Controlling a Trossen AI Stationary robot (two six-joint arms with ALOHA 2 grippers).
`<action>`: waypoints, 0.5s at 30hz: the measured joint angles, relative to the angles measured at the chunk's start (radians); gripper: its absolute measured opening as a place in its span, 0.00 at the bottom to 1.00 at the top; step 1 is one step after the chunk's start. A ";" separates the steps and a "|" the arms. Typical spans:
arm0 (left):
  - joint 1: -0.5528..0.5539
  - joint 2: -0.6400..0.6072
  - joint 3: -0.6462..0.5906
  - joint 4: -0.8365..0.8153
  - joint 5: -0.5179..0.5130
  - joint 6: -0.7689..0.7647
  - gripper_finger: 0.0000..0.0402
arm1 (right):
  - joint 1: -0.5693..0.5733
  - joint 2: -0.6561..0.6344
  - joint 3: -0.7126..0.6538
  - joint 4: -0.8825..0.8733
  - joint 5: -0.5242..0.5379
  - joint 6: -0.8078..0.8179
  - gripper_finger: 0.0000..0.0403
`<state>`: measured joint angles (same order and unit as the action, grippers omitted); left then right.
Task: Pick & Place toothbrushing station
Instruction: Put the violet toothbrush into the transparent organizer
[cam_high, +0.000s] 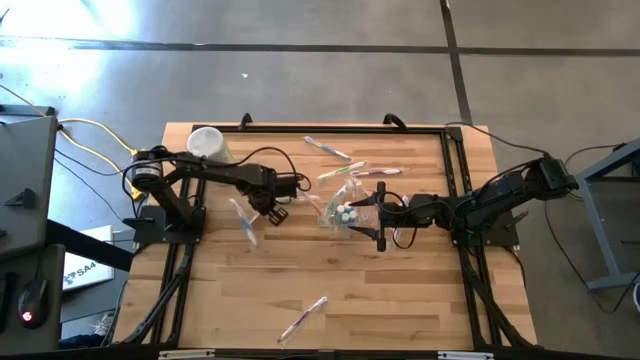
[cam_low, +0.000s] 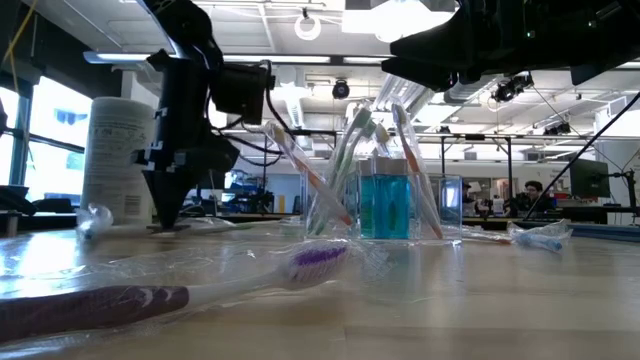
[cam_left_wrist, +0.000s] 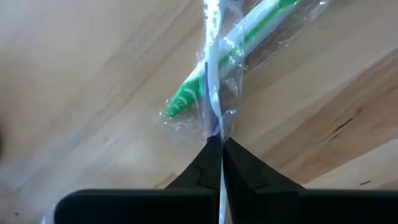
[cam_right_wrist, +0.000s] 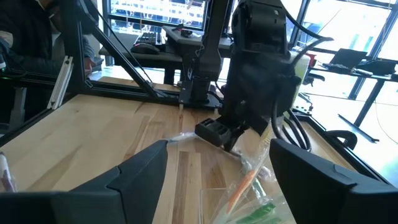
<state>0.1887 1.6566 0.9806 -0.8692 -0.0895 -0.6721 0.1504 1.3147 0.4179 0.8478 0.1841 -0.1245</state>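
Toothbrushing station (cam_low: 395, 205): small boxy holder of clear plastic, near mid-table, slightly right of centre in the high view (cam_high: 340, 212). Walls glassy and near-invisible against the wood; edges catch light. Inside, a blue translucent block or liquid (cam_low: 384, 207) fills the middle. Several toothbrushes stand in it, leaning outward in a fan; handles pale, one with an orange stripe (cam_low: 305, 170). From above, pale round caps or heads show in its top.

Right gripper (cam_high: 379, 215) just beside the station on its right side, fingers spread wide apart, holding nothing; in its own wrist view the two dark matte fingers (cam_right_wrist: 140, 171) flank the holder's clear rim and the wrapped brush tips.

Left gripper (cam_high: 272, 213) left of the station, apart from it, pointed down at the table. Its fingers (cam_left_wrist: 239, 177) are pinched together on the crinkled clear wrapper of a slim white and purplish toothbrush that crosses over a green one; film bunched and glossy at the pinch. In the low view the gripper tip (cam_low: 168, 215) touches or nearly touches the tabletop.

Loose wrapped toothbrushes elsewhere: a purple-handled one (cam_low: 150, 295) lying in the low view's foreground, another near the table's front edge (cam_high: 303, 318), a few behind the station (cam_high: 345, 165).

White cylindrical tub (cam_high: 207, 143) at back left, printed label, upright. Table (cam_high: 400, 290): light butcher-block wood, striped grain, black frame rails.
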 joint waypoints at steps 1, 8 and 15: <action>-0.011 -0.004 0.007 0.000 -0.012 0.010 0.00 | 0.000 0.000 0.000 0.000 0.000 0.000 0.69; -0.123 -0.018 0.142 -0.114 -0.153 0.012 0.00 | 0.000 0.000 0.000 -0.002 0.000 0.000 0.69; -0.229 -0.018 0.340 -0.366 -0.419 -0.081 0.00 | 0.000 0.000 0.000 -0.002 0.000 0.000 0.69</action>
<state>-0.0408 1.6382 1.3205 -1.2349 -0.5086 -0.7531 0.1501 1.3148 0.4179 0.8455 0.1841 -0.1246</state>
